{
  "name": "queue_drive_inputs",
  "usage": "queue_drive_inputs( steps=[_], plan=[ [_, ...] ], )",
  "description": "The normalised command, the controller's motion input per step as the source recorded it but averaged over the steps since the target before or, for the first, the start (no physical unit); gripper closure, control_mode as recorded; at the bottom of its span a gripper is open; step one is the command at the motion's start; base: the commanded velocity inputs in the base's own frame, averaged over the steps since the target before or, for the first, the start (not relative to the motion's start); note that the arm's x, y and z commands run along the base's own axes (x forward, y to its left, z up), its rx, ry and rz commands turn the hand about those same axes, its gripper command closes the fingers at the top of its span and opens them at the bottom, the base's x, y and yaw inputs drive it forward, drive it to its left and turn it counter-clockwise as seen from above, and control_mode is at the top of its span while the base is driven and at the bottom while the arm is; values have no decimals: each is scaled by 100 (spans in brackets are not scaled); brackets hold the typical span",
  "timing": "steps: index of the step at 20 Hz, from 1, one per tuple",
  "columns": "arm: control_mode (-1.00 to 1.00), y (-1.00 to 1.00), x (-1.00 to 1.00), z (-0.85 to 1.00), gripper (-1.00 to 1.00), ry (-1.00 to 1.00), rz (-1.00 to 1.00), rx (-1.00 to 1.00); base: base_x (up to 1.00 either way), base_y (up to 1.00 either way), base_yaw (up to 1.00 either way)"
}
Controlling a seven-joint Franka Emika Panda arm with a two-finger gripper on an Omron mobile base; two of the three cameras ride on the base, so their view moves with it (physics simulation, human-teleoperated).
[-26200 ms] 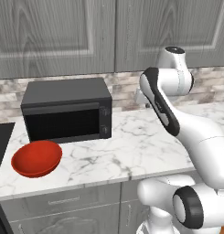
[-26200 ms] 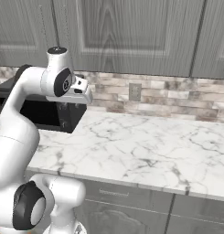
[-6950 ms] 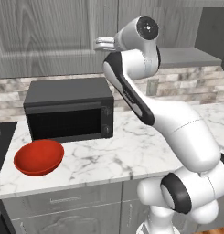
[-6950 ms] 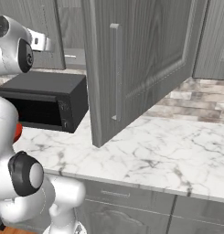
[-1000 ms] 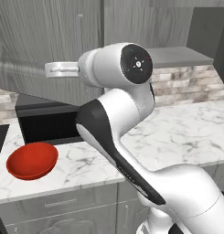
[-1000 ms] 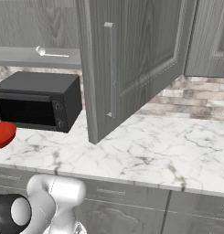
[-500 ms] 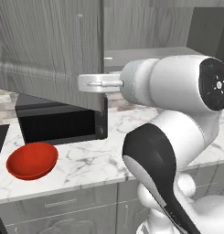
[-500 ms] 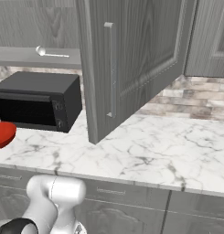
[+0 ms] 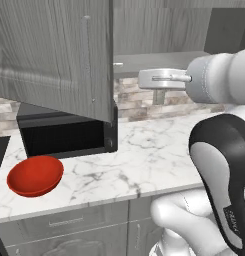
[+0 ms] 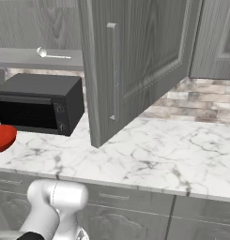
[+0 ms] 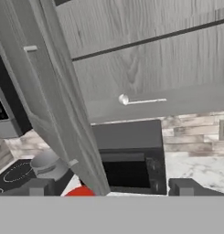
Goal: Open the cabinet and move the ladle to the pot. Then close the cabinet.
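In the left base view the cabinet (image 9: 59, 55) door stands wide open and swings out over the counter (image 9: 159, 150). Behind its edge is the microwave (image 9: 64, 135), and the red bowl (image 9: 35, 175) lies on the counter in front of it. The white arm (image 9: 219, 80) crosses the right side of the picture.

In the right base view the open door with its slim handle (image 10: 115, 70) takes the middle. To its left, the ladle (image 10: 53, 55) lies on the cabinet shelf (image 10: 36, 60), above the microwave, with its round cup toward the left and its thin handle toward the door.

In the hand view the gripper (image 11: 109, 187) has its two fingertips (image 11: 35, 187) far apart, wide open, and nothing is between them. The ladle lies on the shelf straight ahead, well apart from the fingers. Low on the left, past the edge of the door, the pot (image 11: 50, 165) stands on the stove (image 11: 17, 173).

I judge that the opening step is done and the ladle is not yet picked. The next move calls for reaching into the shelf, bringing the open fingers around the thin handle and closing on it. The handle is slim and lies flat, so the fingers must come down exact.
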Motion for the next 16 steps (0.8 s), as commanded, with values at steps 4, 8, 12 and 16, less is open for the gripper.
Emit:
queue_drive_inputs(
  steps=[4, 8, 12, 16],
  plan=[
    [-100, -51, 39, 0, -100, 0, 0, 10, 0, 0, 0],
    [-100, -24, 63, 0, -100, 3, 3, 16, 0, 0, 0],
    [-100, 0, 82, -11, -100, 7, 10, 18, 0, 0, 0],
    [-100, 0, 93, -10, -100, 15, 15, 22, 0, 0, 0]
  ],
)
